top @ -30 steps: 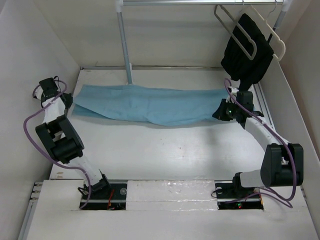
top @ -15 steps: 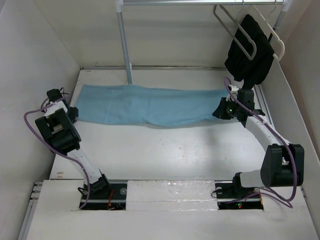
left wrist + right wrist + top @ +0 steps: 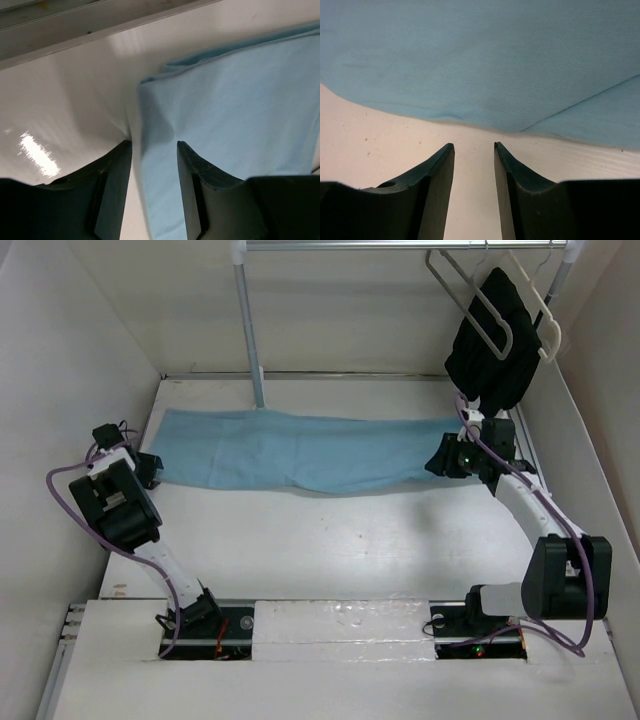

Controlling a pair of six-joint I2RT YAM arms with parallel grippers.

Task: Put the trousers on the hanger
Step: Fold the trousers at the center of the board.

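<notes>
The light blue trousers [image 3: 300, 450] lie flat and stretched lengthwise across the back of the table. My left gripper [image 3: 152, 468] is at their left end. In the left wrist view it [image 3: 153, 145] is open, with the folded edge of the trousers [image 3: 240, 100] lying between the fingers. My right gripper [image 3: 438, 462] is at their right end. In the right wrist view it [image 3: 474, 145] is open over bare table, just short of the trousers' edge [image 3: 480, 55]. The thin grey hanger [image 3: 470, 300] hangs from the rail at the top right, apart from both grippers.
A black garment [image 3: 495, 340] hangs on a cream-white hanger [image 3: 545, 325] just behind the right gripper. The rail's upright post [image 3: 250, 330] stands behind the trousers. White walls close in on the left [image 3: 80, 360] and right [image 3: 600, 420].
My left arm has swung its gripper down and toward the trousers' left end, mostly in the first half second. The right gripper has barely moved. The upper layer of the trousers' left end, set apart from the lower one before, now lies flat over it.
</notes>
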